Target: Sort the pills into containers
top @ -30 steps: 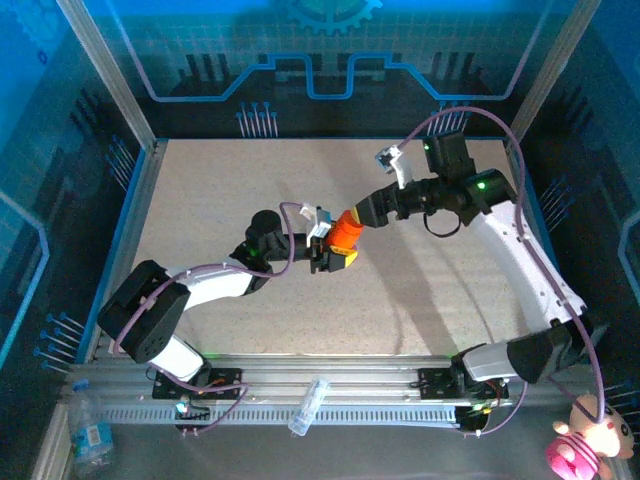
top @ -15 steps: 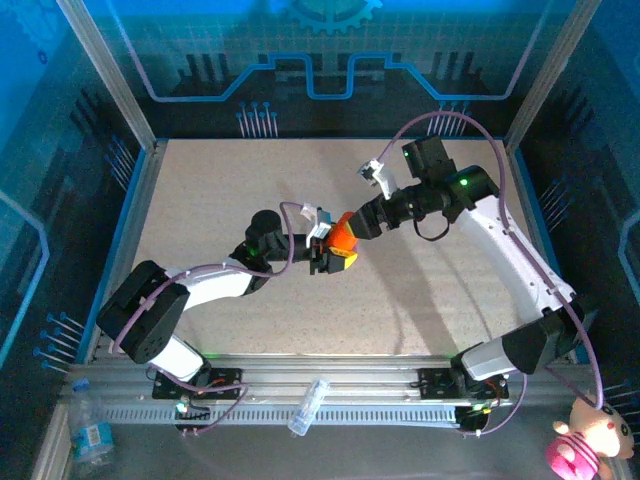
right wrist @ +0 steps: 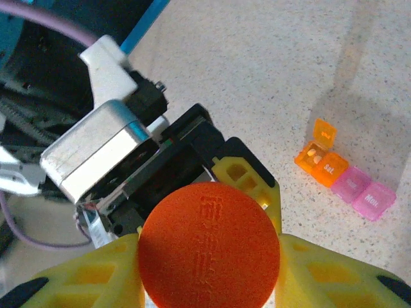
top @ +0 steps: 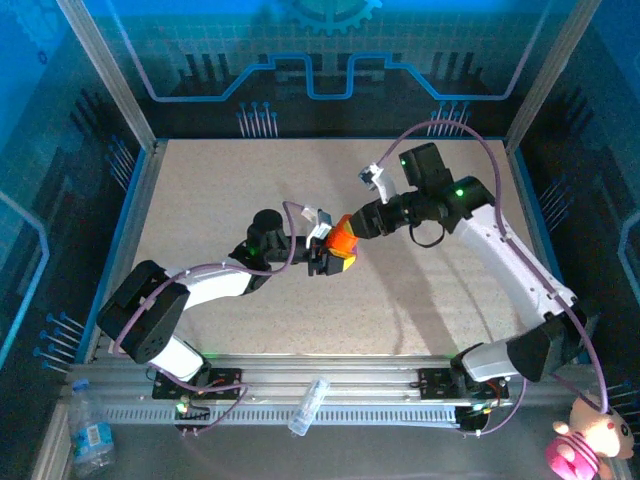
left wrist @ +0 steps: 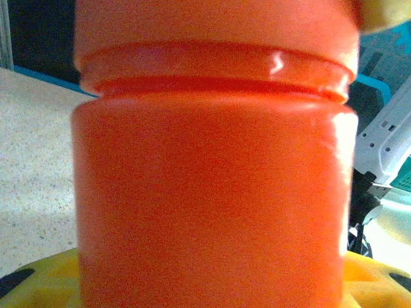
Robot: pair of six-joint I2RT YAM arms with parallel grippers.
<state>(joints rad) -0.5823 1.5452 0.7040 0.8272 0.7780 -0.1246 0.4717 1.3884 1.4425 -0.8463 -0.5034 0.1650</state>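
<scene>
Orange plastic right in the middle of the action: orange bottle (top: 343,240) up off the table (top: 200,190), caught between both arms. Gripped around the body by the left gripper (top: 328,258), reaching in from the left, jaws clenched on the bottle's sides. From the left wrist, a wall of orange and a neck ridge up close, with yellow fingertips (left wrist: 38,279) peeking out at the bottom corners on either side.

Over to the right gripper (top: 354,226), set in from the opposite side and clamped on the cap (right wrist: 209,247). Yellow fingers (right wrist: 83,285) tight against the round embossed top on both flanks (no gap to speak of from the right wrist). Just behind the cap in that view, one yellow finger and the black body of the left gripper, plus a silver block (right wrist: 96,151) and a purple cable (right wrist: 38,29).

And the containers (right wrist: 347,176)? Down on the speckled table, off to the right of the bottle from the right wrist's angle and well apart from it. Short joined strip, orange at one end, pink at the other. End orange box with its lid flipped up, possibly a pale pill (right wrist: 313,154) or two inside, too small to be sure. Other lids down, faint lettering on top.
</scene>
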